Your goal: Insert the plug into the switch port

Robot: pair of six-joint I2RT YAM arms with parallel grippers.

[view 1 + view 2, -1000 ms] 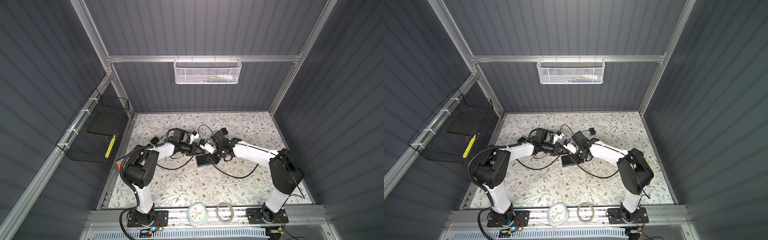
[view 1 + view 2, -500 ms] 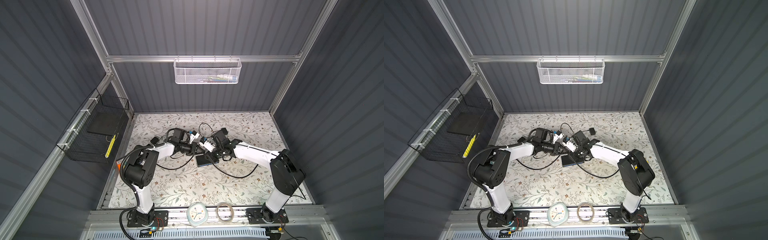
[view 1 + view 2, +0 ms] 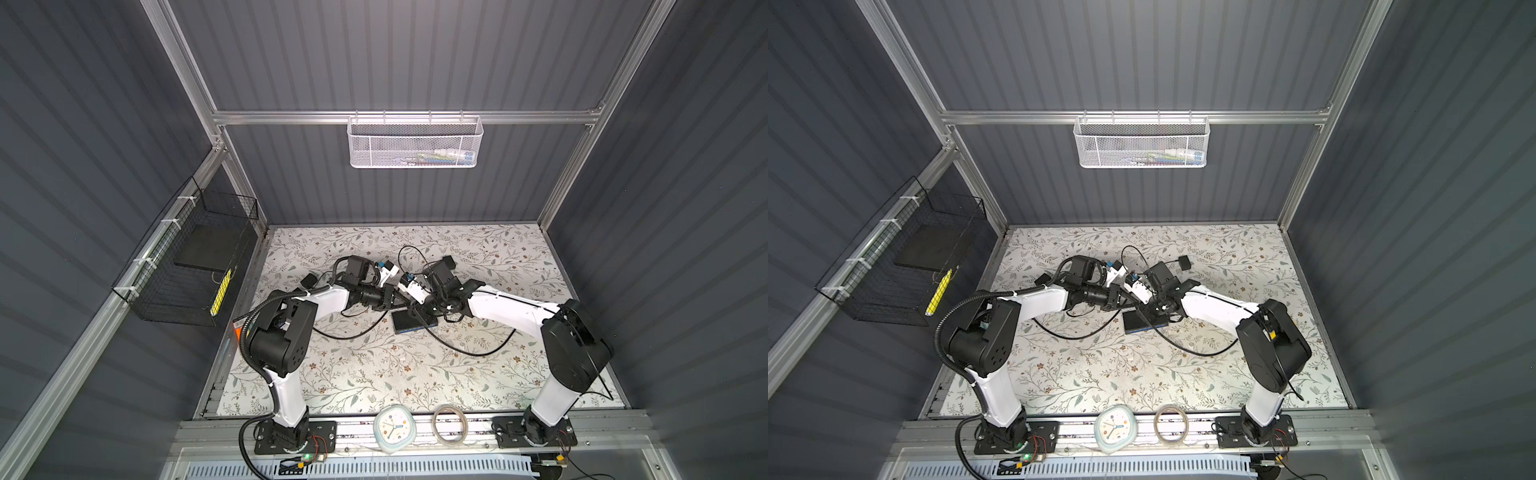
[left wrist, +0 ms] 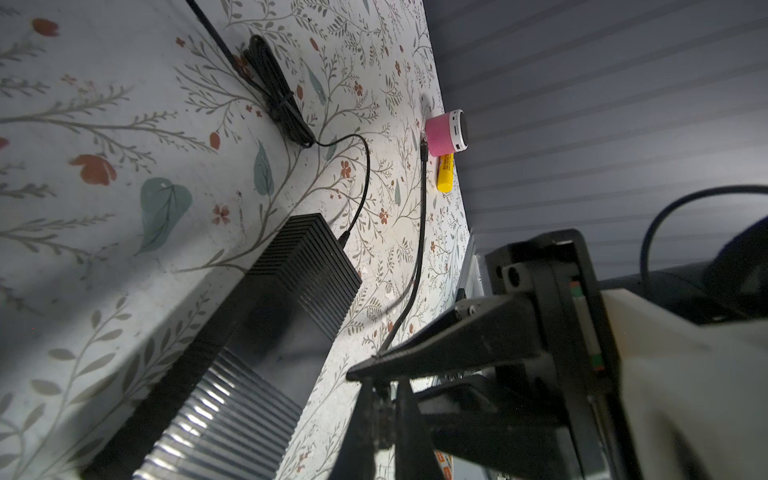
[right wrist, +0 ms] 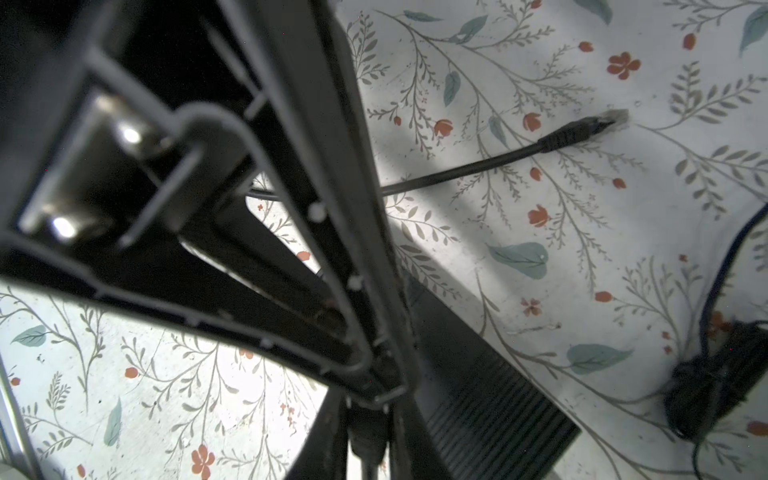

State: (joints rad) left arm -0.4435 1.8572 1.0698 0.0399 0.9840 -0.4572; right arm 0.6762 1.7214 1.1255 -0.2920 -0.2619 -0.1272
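The switch, a flat black ribbed box with a blue strip on its near long side, lies mid-mat. I cannot make out the switch port. Both grippers meet just above its far edge. My left gripper is shut on the plug end of a black cable. My right gripper crosses it and is part open around the plug's dark boot right behind the left fingertips. The cable's other end, a clear connector, lies loose on the mat.
A thin power lead runs from the switch to a tied bundle and an adapter. A pink speaker and a yellow marker sit by the right wall. A clock and a tape ring lie on the front rail.
The right arm has shifted slightly toward the left gripper. The left arm and the switch have stayed where they were.
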